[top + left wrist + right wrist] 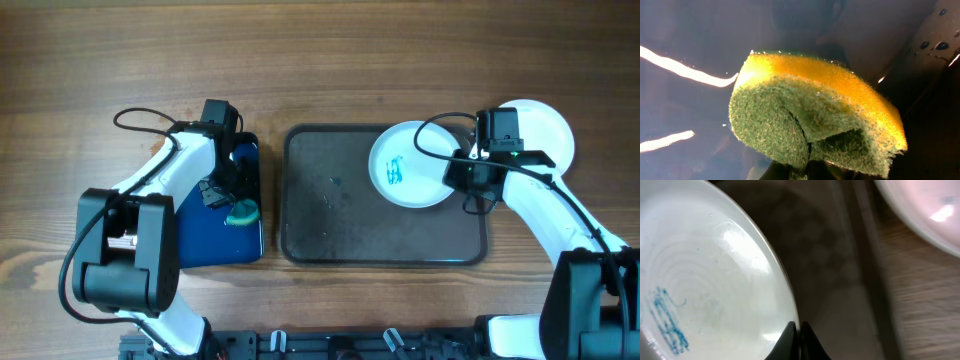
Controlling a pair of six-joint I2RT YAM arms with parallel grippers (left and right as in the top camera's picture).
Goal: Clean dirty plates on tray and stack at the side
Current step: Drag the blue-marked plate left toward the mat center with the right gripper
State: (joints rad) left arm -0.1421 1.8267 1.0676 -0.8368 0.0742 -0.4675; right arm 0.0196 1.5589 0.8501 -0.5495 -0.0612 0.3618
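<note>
Sponge (815, 115) squeezed in closed left fingers (777, 174) over blue tray (215, 235). Right fingers (789, 342) pinched on scribbled plate (705, 295) rim, on grey tray (340, 220). White plate (550, 125) aside on tabletop (100, 60); wiping, stacking remain.

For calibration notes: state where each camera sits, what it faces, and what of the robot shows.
Overhead: above the table, facing straight down on grey tray, blue tray, marked plate, second plate; left arm and right arm show.
Left wrist: on the left arm, facing the sponge that the left claw pinches over the blue tray; claw barely shows.
Right wrist: on the right arm, facing the marked plate's rim; shut right claw tips show.
Shared: overhead and right wrist both show the marked plate and grey tray.
</note>
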